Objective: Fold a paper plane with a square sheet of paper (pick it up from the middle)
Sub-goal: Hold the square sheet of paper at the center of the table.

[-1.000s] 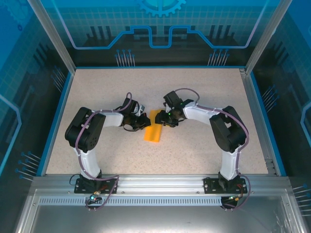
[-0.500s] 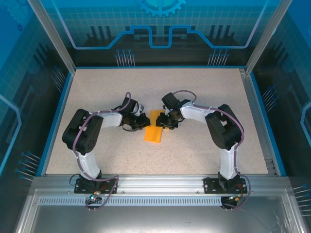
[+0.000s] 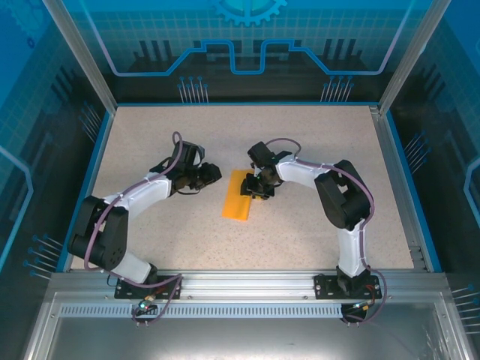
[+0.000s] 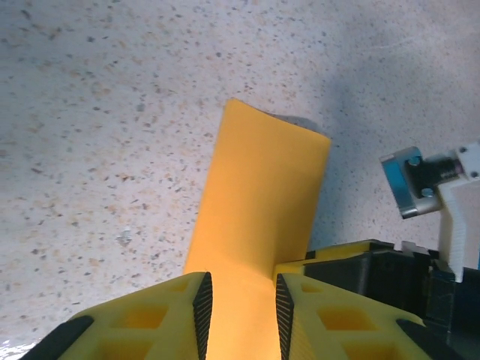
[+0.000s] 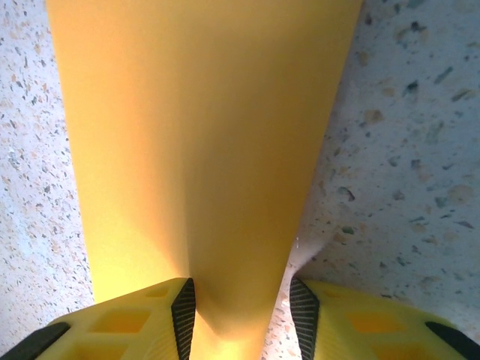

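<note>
Seen from above, the 2 arm bases [image 3: 146, 283] are bolted at the near edge of the speckled counter [image 3: 300, 232]. Further in, the folded orange-yellow sheet of paper [image 3: 238, 202] lies near the counter's middle as a slanted oblong. The right end effector [image 3: 253, 190] sits over its far right part. The left end effector [image 3: 216, 172] stands to the sheet's left, clear of it.

The left wrist view hides that gap: there the sheet [image 4: 259, 195] seems to run straight out from between the fingers [image 4: 201, 298], which are parted a little and hold nothing. This view also catches the right end effector's black body at the sheet's edge, and the sheet's far end lifted slightly, with shadow beneath.

In the right wrist view the sheet [image 5: 202, 135] rises into the gap between the right fingers [image 5: 182, 309], which stand apart. Whether they pinch it I cannot tell. At the far end of the top view stands the blue back wall [image 3: 247, 45].
</note>
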`<state>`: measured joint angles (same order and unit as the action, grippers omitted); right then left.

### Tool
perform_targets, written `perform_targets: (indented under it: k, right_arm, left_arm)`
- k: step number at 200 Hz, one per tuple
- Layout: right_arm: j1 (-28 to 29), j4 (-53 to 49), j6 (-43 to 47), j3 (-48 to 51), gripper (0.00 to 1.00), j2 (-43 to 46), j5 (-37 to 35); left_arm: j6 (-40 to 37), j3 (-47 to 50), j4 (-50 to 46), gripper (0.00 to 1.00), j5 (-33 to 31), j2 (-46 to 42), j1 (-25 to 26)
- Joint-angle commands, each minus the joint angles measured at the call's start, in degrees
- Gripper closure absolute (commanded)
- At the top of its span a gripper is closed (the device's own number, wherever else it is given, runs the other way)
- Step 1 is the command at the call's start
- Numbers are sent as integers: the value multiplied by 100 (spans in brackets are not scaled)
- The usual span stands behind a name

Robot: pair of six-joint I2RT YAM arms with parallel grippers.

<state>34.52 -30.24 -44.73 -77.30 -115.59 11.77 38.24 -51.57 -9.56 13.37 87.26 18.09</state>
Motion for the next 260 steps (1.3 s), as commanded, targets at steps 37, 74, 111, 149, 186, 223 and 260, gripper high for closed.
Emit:
perform_targets:
  k: [37, 74, 111, 149, 186, 223, 260]
  right_arm:
    - [24, -494, -10, -83, 56, -309, -263]
    - [28, -524, -14, -143, 55, -410, -240]
    - [30, -588, 24, -154, 56, -438, -281]
    - [24, -637, 76, -163, 57, -469, -306]
    - [19, -652, 74, -155, 56, -482, -332]
    - [24, -654, 67, -158, 55, -517, -330]
    - [8, -667, 79, -145, 56, -526, -342]
  left_arm:
    - [-36, -1, 262, 70, 815, 348, -24]
    - [-27, -37, 308, 71, 940, 515, -24]
    - [-69, -48, 366, 75, 1080, 576, -24]
    - [-117, -259, 437, 88, 1516, 940, 26]
    - [-90, -501, 461, 100, 1731, 1348, 132]
    - [-40, -556, 543, 100, 1660, 1589, 170]
    - [-156, -569, 530, 100, 1620, 1762, 203]
